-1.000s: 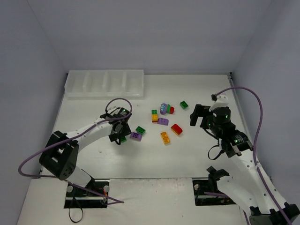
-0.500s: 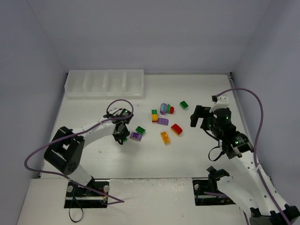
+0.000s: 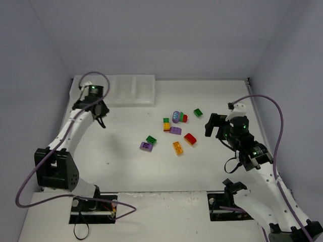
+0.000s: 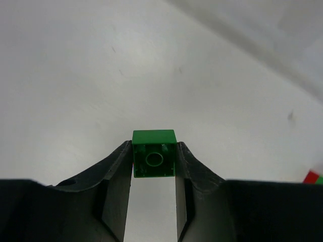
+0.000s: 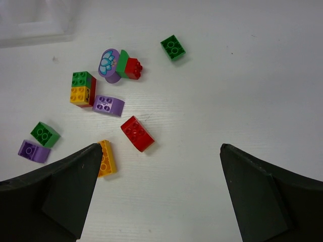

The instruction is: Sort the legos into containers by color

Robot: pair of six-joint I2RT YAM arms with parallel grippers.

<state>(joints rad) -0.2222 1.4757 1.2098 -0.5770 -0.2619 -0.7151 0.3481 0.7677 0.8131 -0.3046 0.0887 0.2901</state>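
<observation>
My left gripper (image 3: 100, 120) hangs over the table's back left, just in front of the white tray of containers (image 3: 136, 89). It is shut on a small green lego (image 4: 154, 154), pinched between both fingertips with its hollow underside facing the wrist camera. The other legos lie loose mid-table: a green (image 3: 151, 139) and a purple brick (image 3: 146, 146), an orange one (image 3: 177, 147), a red one (image 3: 190, 138), another purple (image 3: 175, 130), a green-orange stack (image 3: 166, 124), a purple-green-red cluster (image 3: 177, 117) and a far green brick (image 3: 198, 113). My right gripper (image 3: 212, 126) stands open, right of the pile.
The left arm and its purple cable (image 3: 96, 75) cover the tray's left compartments. Grey walls close in the table at the left, back and right. In the right wrist view the red brick (image 5: 137, 133) and orange brick (image 5: 105, 158) lie nearest the right gripper (image 5: 159, 151).
The left gripper closed on the green brick beside the purple one, lifted it, and swung back and left to the tray's front. The right arm stayed still.
</observation>
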